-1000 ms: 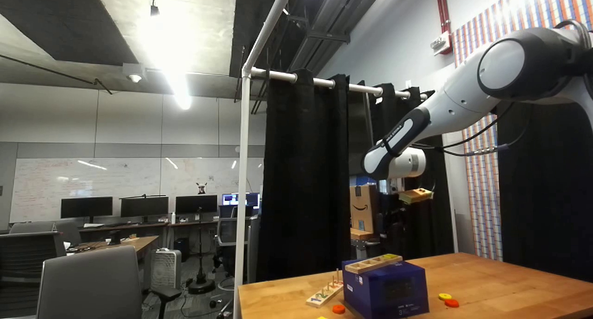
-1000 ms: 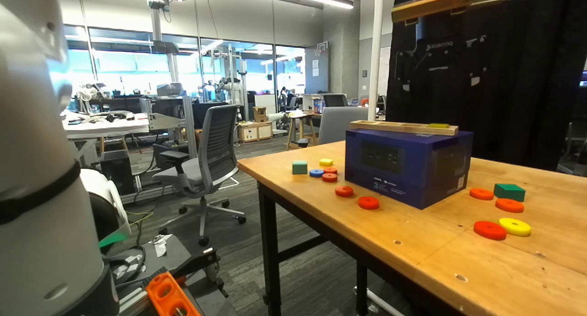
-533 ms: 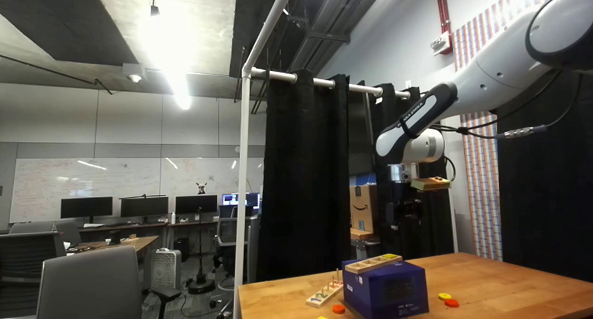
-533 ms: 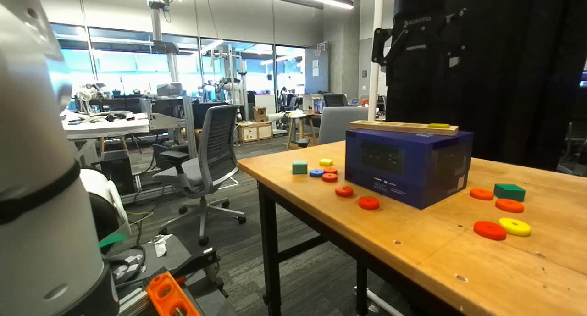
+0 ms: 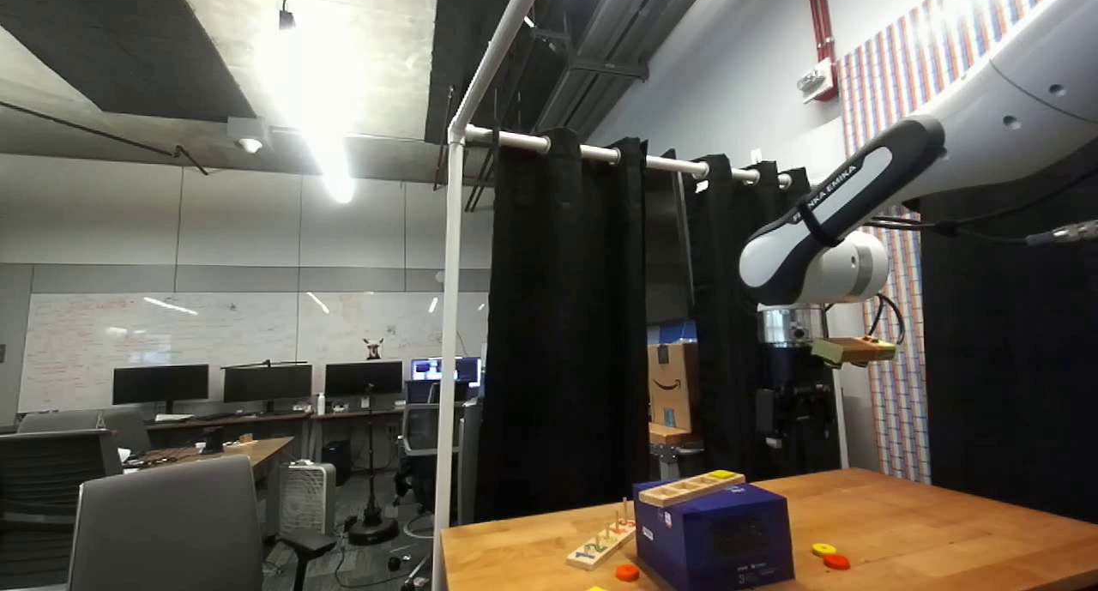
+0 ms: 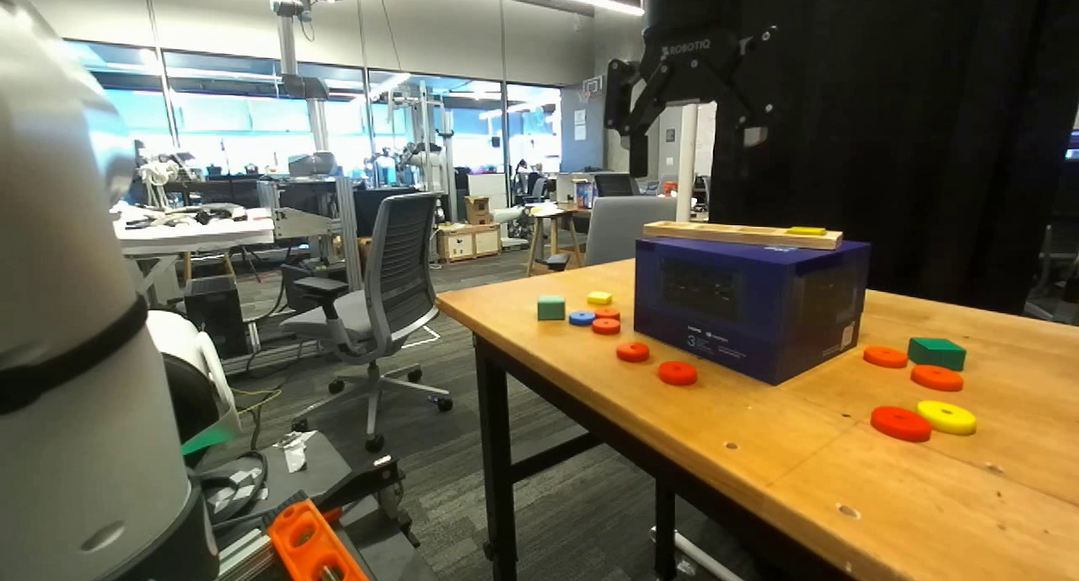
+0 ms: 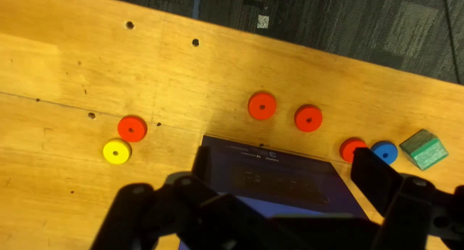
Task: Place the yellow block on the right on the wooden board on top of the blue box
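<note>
"Swinging left since a moment ago in an exterior view, my gripper [image 6: 689, 161] hangs above the blue box [image 6: 750, 309]!"

"Holding anything?"

"Nothing, fingers [image 7: 377, 181] spread wide!"

"And around the worktop [image 6: 801, 446]?"

"One yellow block [image 6: 599, 298] sits near its left corner in that view; another yellow block [image 6: 807, 230] lies on the right end of the wooden board [image 6: 721, 232], atop the box."

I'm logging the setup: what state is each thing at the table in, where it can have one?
Gripper: open, holding nothing.
Blue box: looks closed.
Wooden board: lying on the blue box.
Yellow block on the board: at one end.
Loose yellow block: on the table.
Peg board: lying flat.
Rings: lying flat.
</note>
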